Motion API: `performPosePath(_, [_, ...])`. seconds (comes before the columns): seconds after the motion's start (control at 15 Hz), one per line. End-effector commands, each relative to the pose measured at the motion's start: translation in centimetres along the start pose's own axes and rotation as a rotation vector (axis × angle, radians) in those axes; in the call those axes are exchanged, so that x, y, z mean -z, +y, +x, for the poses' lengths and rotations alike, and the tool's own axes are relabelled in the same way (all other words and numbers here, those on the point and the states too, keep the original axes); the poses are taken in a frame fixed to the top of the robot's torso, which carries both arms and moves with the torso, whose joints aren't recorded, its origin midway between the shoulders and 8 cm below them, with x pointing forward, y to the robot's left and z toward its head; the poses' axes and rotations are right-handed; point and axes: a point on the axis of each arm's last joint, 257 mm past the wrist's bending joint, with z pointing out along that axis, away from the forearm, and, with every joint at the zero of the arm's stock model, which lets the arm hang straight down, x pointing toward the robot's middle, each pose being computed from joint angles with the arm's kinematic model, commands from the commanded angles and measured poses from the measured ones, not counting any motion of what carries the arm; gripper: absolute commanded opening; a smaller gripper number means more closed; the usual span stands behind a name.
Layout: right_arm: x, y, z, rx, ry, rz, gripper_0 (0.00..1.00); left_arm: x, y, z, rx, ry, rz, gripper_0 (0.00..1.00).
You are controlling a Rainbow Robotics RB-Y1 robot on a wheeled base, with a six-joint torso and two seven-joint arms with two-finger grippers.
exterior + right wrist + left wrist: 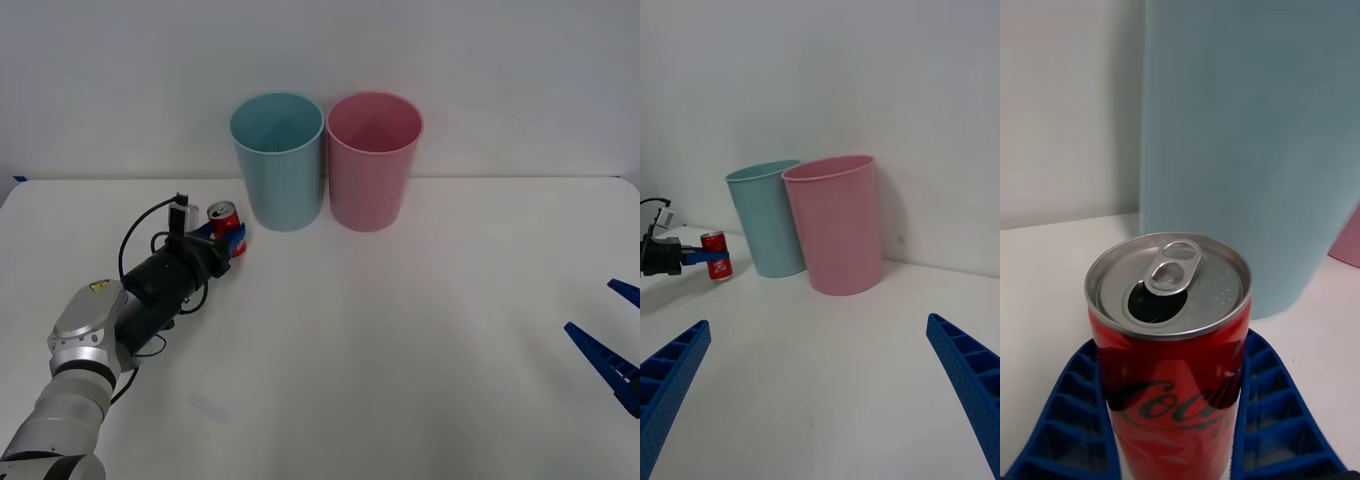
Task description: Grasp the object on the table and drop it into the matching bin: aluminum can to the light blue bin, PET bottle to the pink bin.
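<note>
On the left side of the white table (pixel 400 330), just beside the light blue bin (pixel 278 160), the aluminum can (pixel 225 222) stands upright between the blue fingers (pixel 1277 405) of the left gripper (pixel 229 240), which press against both of its sides and hold it. Its silver lid with the pull tab faces up, the drinking hole open, so its long axis runs vertical. The light blue bin rises immediately beyond the can, much taller than it, and the pink bin (pixel 373 160) stands touching or nearly touching the blue one on the far side from the can. The coming move turns on that height gap: judging from this layout, the can must go up well above the rim before it travels over the blue opening. The left arm is plainly the nearer one. The right gripper (pixel 610 335) waits well apart at the table's right edge, its fingers spread wide and holding nothing.
</note>
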Motion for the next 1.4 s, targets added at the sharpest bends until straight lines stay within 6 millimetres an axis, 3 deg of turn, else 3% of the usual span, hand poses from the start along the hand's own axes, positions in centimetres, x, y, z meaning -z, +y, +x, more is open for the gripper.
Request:
performPosePath(0.07, [0.0,0.0,0.0,0.000,0.000,0.000,1.00,-0.2,-0.4,-0.2,0.006,-0.003,0.008,0.00])
performPosePath(0.6, [0.0,0.0,0.0,0.000,0.000,0.000,1.00,0.4,-0.6,-0.7,0.032,-0.026,0.045,0.00])
performPosePath(1.0, [0.0,0.0,0.0,0.000,0.000,0.000,1.00,4.6,-0.6,-3.8,0.016,-0.125,0.111,0.00])
performPosePath(1.4, [0.0,0.0,0.0,0.000,0.000,0.000,1.00,10.7,-0.3,-8.1,0.016,-0.240,0.126,0.00])
